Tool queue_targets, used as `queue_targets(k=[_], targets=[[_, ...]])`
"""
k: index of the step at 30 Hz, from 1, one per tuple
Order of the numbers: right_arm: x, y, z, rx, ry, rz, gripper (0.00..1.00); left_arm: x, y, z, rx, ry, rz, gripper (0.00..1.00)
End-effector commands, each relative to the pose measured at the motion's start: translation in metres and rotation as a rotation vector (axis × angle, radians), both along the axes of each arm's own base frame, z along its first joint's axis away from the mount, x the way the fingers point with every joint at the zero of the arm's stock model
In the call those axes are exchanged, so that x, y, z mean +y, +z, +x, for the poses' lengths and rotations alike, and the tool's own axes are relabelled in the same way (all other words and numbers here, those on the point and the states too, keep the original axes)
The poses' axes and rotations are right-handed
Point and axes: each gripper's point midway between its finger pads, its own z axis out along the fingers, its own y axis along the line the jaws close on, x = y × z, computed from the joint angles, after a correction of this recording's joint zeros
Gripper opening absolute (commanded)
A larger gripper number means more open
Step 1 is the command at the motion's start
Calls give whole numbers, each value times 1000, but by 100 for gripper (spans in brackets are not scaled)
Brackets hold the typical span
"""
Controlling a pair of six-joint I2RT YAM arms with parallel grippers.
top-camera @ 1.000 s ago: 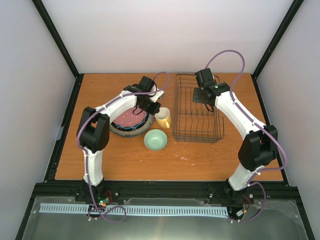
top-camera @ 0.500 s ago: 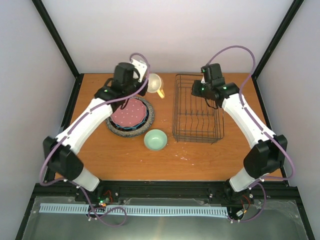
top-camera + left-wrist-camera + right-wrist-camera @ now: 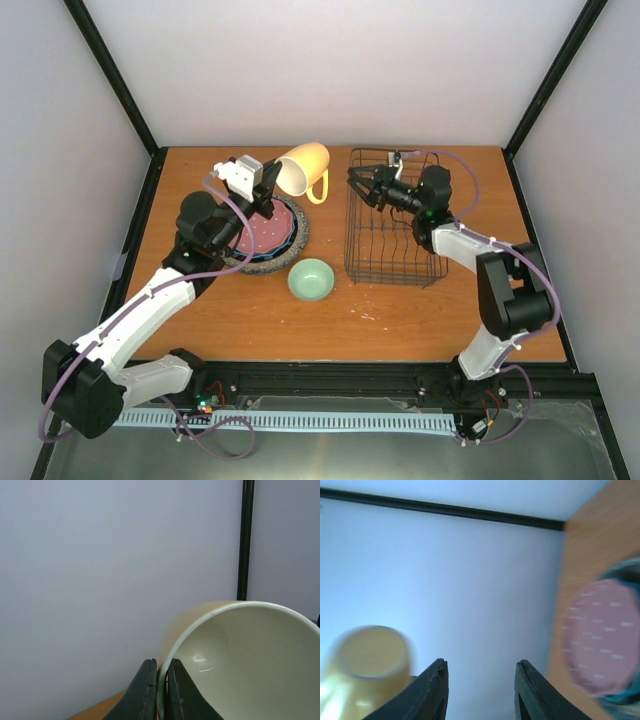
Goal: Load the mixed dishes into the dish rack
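**A:** Where is the yellow mug (image 3: 305, 168)?

**B:** It is off the surface (image 3: 400, 320), tipped on its side in the air above the far edge of the plate stack. Its mouth faces back along the left arm and its handle is on the side toward the dish rack (image 3: 347, 232).

**A:** What has hold of it?

**B:** The left end effector (image 3: 162, 695). Its 2 fingers are clamped on the mug's wall at the rim, 1 inside and 1 outside.

**A:** And the right end effector (image 3: 481, 665)?

**B:** It hovers over the rack's far left corner, pointing toward the mug. Its fingers are spread and there is only air between them. Its wrist view is blurred.

**A:** What about the other dishes?

**B:** 3 plates are visible in 1 stack, left of the rack. The pink dotted plate (image 3: 262, 230) is on top, with the teal plate (image 3: 290, 238) showing as a rim under it. The grey speckled plate (image 3: 233, 260) is at the bottom. The mint-green bowl (image 3: 311, 279) stands upright just in front of the stack, near the rack's near left corner but apart from it.
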Motion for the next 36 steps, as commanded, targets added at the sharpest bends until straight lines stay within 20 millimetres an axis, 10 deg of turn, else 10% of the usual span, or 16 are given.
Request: queue_targets(k=[1,15,36], targets=[[0,103,-41,-178,182,431,38,12,69,-33,-262,-50,-187,1],[53,99,-77,-110,354,550,35,7,72,-17,-277,-14,-147,1],[46,98,-90,-134,340,536,32,17,94,-19,-371,80,-54,1]])
